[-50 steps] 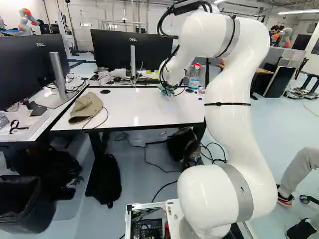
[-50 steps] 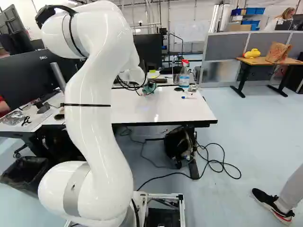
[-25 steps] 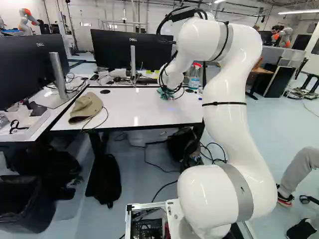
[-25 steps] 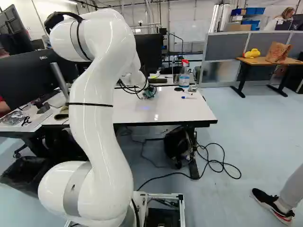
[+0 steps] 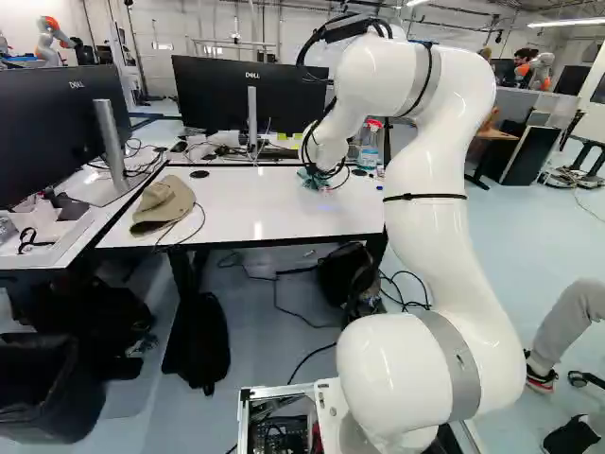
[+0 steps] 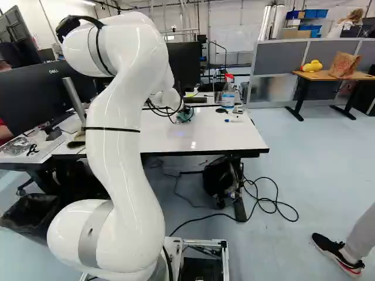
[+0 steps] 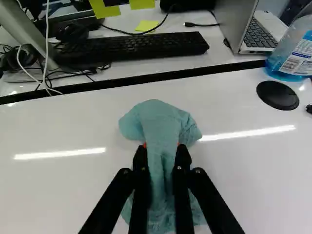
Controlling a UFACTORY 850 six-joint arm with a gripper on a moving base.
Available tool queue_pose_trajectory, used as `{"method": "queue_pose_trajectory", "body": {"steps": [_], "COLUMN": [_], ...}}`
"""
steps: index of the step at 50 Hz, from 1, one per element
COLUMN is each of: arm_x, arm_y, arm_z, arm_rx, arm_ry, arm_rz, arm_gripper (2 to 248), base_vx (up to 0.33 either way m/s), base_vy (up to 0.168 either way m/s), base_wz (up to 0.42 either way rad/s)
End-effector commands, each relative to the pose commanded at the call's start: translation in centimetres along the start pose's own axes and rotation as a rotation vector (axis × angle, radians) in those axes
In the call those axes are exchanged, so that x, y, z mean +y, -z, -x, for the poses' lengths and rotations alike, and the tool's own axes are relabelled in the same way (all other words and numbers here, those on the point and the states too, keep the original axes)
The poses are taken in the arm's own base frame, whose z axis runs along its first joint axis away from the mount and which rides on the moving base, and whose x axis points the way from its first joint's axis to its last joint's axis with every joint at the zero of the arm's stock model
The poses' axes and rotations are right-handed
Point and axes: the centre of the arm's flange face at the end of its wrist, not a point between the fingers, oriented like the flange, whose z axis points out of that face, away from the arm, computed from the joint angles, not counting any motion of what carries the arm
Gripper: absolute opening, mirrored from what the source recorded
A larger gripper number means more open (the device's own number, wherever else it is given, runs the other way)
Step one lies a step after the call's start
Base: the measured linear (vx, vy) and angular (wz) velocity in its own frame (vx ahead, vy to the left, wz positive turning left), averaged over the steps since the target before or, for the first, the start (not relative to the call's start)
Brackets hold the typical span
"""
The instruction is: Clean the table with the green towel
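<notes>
The gripper (image 7: 161,147) has the green towel (image 7: 158,119) pinched between its part-closed fingers; the table (image 7: 63,187) to wipe lies directly beneath it.

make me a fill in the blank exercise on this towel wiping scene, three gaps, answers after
The crumpled green cloth towel is gripped between ____ fingers of the black hand.
The clear plastic spray bottle holds liquid coloured ____.
The tan fabric cap lies on a glossy tabletop coloured ____.
two; blue; white
</notes>
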Motion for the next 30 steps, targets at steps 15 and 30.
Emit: {"method": "queue_pose_trajectory", "body": {"steps": [15,30], "arm_x": [0.0,1.2], "arm_y": [0.2,0.1], "arm_z": [0.2,0.1], "arm_rx": [-0.019,-0.017], "arm_ry": [0.000,-0.011], "arm_rz": [0.000,0.014], "arm_gripper": [53,53], "base_vx": [0.000,0.000], "base_vy": [0.000,0.000], "base_wz": [0.000,0.000]}}
